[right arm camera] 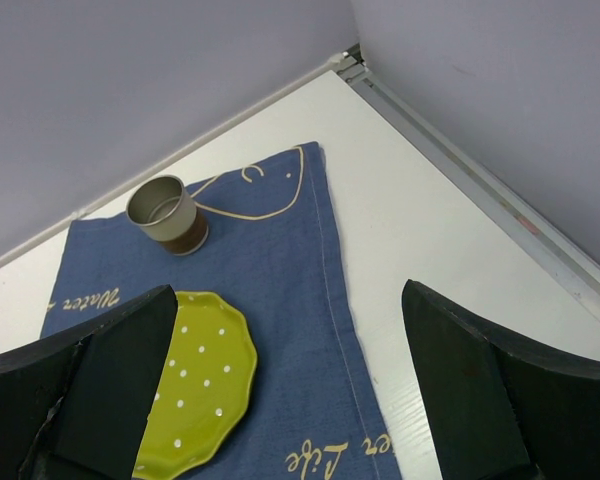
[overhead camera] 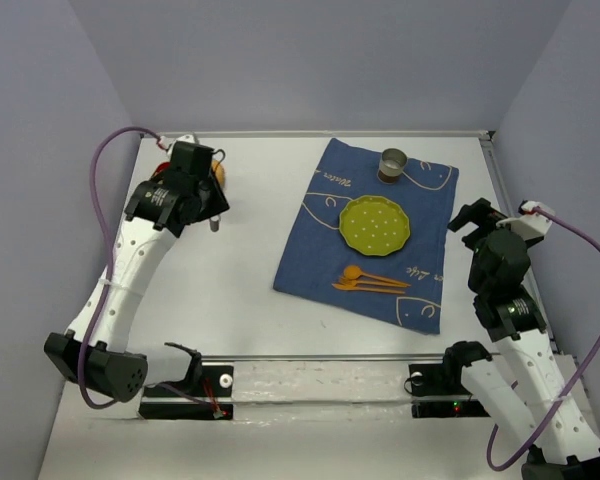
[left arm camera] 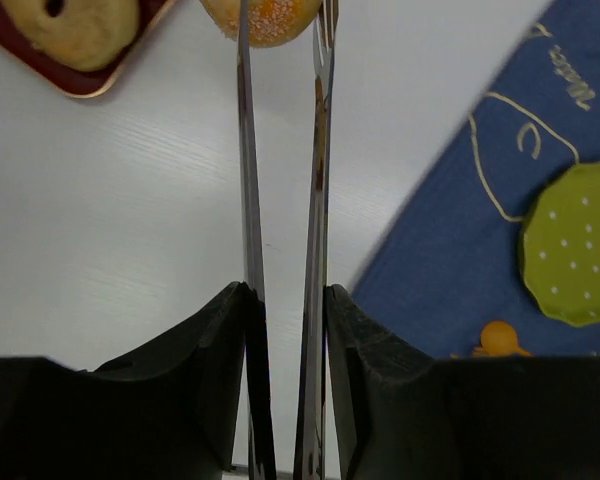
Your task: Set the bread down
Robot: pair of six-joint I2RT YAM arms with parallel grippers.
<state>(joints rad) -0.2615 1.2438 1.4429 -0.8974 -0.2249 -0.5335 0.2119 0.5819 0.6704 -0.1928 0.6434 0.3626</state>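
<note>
Round orange-golden bread (left arm camera: 270, 18), grainy speckled crust

White arms (overhead camera: 135, 265) with black joints (overhead camera: 500, 262) and purple cables (overhead camera: 98, 190); left tool (left arm camera: 283, 20) steel-fingered, right tool (right arm camera: 288, 295) black-fingered.

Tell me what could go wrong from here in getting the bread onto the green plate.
1. The bread sits only at the very tips of the left gripper; if it is held at all, so shallow a hold might slip in transit.
2. The green plate has the cup and orange utensils close by on the blue cloth; a low approach could knock them.
</note>
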